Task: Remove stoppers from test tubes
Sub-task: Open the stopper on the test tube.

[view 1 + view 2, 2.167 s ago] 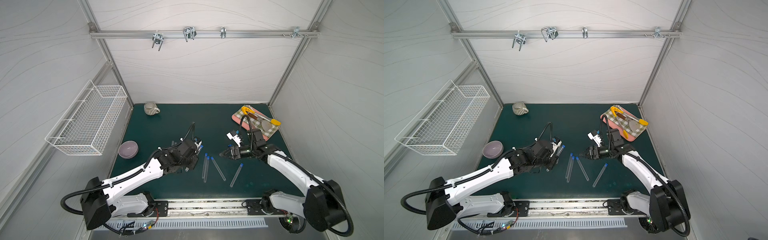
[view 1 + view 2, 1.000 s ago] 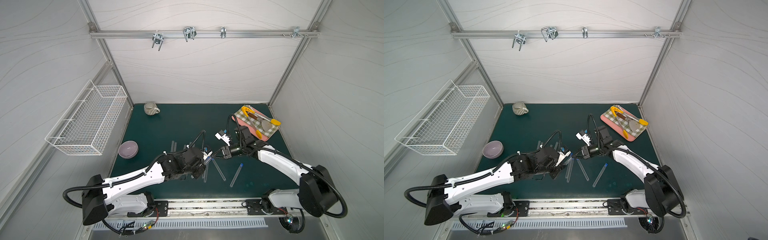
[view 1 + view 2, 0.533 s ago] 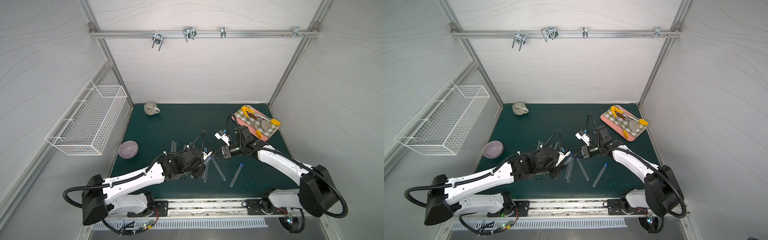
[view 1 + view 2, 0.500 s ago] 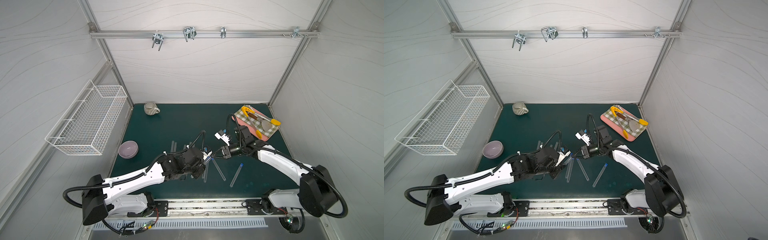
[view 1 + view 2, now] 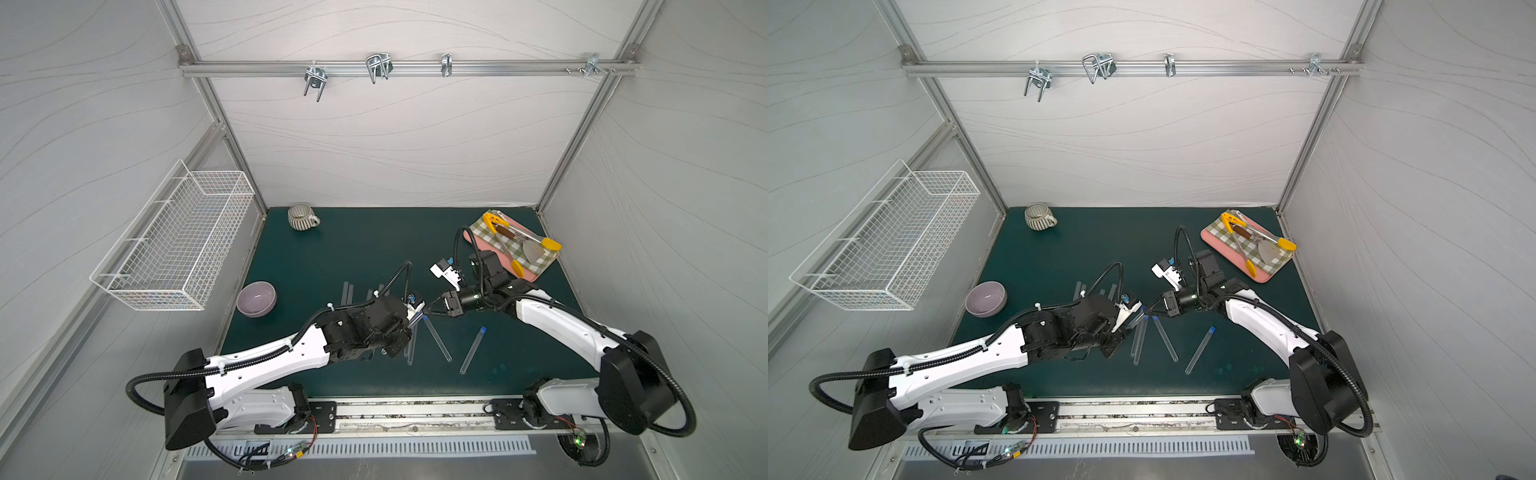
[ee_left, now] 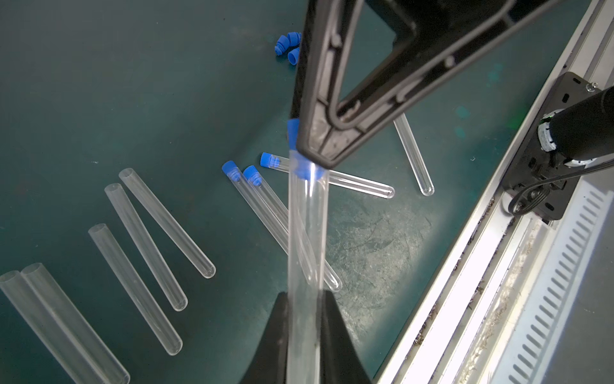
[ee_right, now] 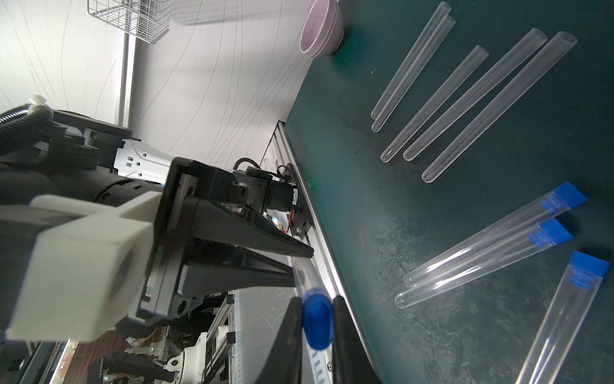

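Left gripper (image 6: 304,297) clamps the tube (image 6: 305,232) by its lower body, raised off the mat (image 6: 133,83), so the capped end stays free. Right gripper (image 7: 317,301) is closed on that tube's blue stopper (image 7: 317,316), roughly in line with the tube for a straight pull. Stopper not yet out. Open tubes (image 6: 146,247) lie grouped aside, loose stoppers (image 6: 287,46) sit apart in a heap, and capped tubes (image 6: 252,201) wait just below the held one.

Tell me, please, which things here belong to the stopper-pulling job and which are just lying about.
Job in hand:
- held test tube in left tool
- its blue stopper in right tool
- stoppered test tubes
- opened test tubes
- loose stoppers

Lying about:
- striped mug
- purple bowl
- wire basket
- pink tray, tongs, spatula
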Motion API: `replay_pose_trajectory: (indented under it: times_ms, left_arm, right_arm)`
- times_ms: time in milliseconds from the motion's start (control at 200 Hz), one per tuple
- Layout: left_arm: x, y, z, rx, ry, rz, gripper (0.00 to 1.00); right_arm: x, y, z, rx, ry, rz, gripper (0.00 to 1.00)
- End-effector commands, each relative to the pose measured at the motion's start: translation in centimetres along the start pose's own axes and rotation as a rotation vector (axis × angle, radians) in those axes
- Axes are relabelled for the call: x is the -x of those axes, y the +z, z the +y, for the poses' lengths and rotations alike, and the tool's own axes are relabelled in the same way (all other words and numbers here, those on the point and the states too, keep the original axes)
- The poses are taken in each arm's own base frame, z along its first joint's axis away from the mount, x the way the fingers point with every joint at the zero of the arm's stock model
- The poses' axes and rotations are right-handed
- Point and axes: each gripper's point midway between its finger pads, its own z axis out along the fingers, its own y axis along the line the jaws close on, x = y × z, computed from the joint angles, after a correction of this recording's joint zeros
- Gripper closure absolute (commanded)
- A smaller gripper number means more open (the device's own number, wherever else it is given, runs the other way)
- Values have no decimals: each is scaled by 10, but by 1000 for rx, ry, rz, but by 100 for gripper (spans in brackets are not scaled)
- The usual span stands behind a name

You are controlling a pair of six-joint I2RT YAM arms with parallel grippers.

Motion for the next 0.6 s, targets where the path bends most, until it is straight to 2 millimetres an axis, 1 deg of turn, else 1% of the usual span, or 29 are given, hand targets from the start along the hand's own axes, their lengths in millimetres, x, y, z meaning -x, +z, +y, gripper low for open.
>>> replay_pose_trajectory:
  times_ms: [0,65,290,430,595]
  left_arm:
    - [-1,-4,10,60,18,20,100]
    - [-2,-2,11,67,17,29,100]
    - [-4,0,11,74,21,46,100]
    - [-6,2,12,78,24,54,100]
    - [-8,3,14,89,26,67,100]
  right_arm:
    - [10,-16,-9,-112,-33,-37,100]
    - [12,-20,-10,-111,-28,-53,100]
    - [22,-34,2,0,-21,-129,100]
    - [26,-39,7,34,-27,-149,100]
    - [26,-42,4,18,-26,-156,100]
